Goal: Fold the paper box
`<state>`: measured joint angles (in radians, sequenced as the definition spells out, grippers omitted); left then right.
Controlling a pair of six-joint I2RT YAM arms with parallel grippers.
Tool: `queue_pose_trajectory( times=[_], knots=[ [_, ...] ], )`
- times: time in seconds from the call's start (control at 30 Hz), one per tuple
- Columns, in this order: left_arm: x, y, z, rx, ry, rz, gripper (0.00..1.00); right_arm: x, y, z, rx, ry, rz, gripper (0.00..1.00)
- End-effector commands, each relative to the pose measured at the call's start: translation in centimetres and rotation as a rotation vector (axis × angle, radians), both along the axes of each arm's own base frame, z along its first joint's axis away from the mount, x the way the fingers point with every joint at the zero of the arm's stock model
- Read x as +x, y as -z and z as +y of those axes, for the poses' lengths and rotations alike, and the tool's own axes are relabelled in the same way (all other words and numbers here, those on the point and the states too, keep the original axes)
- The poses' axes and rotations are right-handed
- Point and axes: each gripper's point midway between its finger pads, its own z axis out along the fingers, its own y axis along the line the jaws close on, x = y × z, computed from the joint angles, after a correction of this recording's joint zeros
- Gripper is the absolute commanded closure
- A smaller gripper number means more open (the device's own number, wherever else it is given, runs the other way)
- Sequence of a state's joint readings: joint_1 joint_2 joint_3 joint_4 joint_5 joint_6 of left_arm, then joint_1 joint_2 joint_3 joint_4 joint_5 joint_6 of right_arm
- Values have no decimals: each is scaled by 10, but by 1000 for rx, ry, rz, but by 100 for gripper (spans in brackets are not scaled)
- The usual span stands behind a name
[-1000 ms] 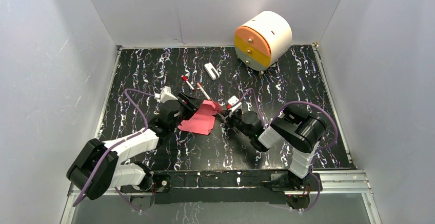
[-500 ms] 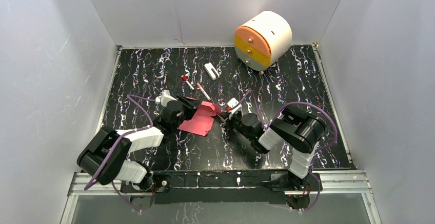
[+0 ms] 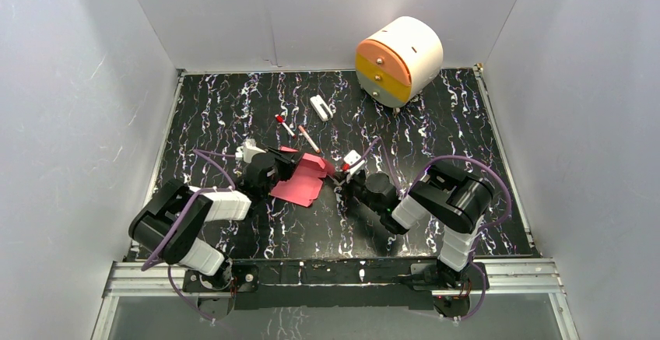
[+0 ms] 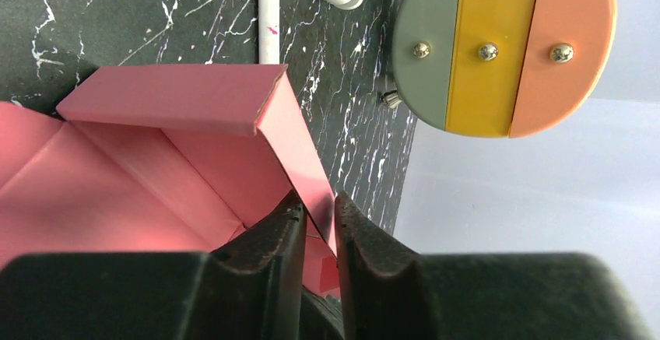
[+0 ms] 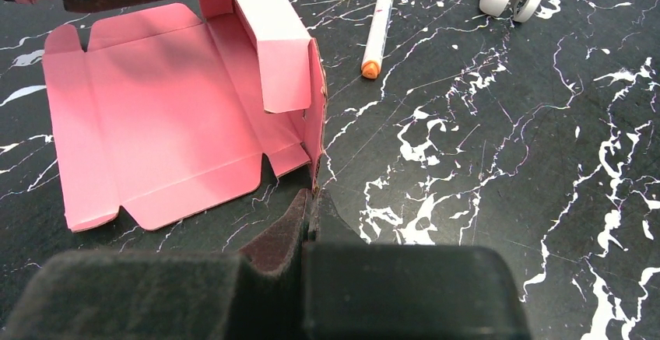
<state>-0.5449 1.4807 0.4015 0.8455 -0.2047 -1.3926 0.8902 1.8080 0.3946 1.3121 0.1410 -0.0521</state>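
The paper box (image 3: 300, 186) is a pink cut-out sheet lying mid-table, its base flat and its far and right walls folded up. In the left wrist view my left gripper (image 4: 317, 200) straddles the raised right-hand wall of the paper box (image 4: 156, 169); the card runs between the fingers with a narrow gap left. From above, the left gripper (image 3: 285, 161) sits at the sheet's far left corner. My right gripper (image 5: 311, 198) is shut, pinching the near bottom corner of the upright wall of the paper box (image 5: 163, 114). Seen from above, the right gripper (image 3: 340, 177) meets the sheet's right edge.
A round white drawer unit (image 3: 398, 60) with orange and yellow fronts stands at the back right. Behind the sheet lie an orange-tipped pen (image 3: 308, 138), a red-capped stick (image 3: 284, 124) and a small white clip-like item (image 3: 321, 107). White walls enclose the marbled black table (image 3: 436, 122).
The left gripper's jaws have narrowed around the raised wall, and the left arm's elbow has swung further onto the table. The right gripper has stayed shut in place.
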Motion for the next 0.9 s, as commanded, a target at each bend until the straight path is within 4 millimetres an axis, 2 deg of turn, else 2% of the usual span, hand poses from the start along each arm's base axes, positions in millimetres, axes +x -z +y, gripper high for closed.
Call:
queue_pose_trajectory(
  times=[0.0,0.23,0.37,0.43,0.6,0.77,0.8,0.87],
  knots=[
    [6,-11,-1,-57,-10,-39,86,0,-10,3,28,-2,-33,99],
    [2,-3,4,-68,-2,-27,100,-3,-17,0,39,-3,-42,99],
    [-4,5,9,-69,15,-3,100,-6,-31,-5,64,-2,-62,99],
    [-7,8,11,-75,21,4,100,-7,-42,-6,87,-2,-80,99],
    [-11,11,18,-81,34,11,100,-3,-86,-7,173,10,-150,99],
    [-11,9,20,-71,49,1,100,1,-100,-19,201,34,-176,99],
    [-10,9,19,-68,52,1,100,4,-109,-21,217,44,-192,99],
    [-9,10,19,-67,58,2,100,11,-141,-19,276,54,-243,99]
  ],
)
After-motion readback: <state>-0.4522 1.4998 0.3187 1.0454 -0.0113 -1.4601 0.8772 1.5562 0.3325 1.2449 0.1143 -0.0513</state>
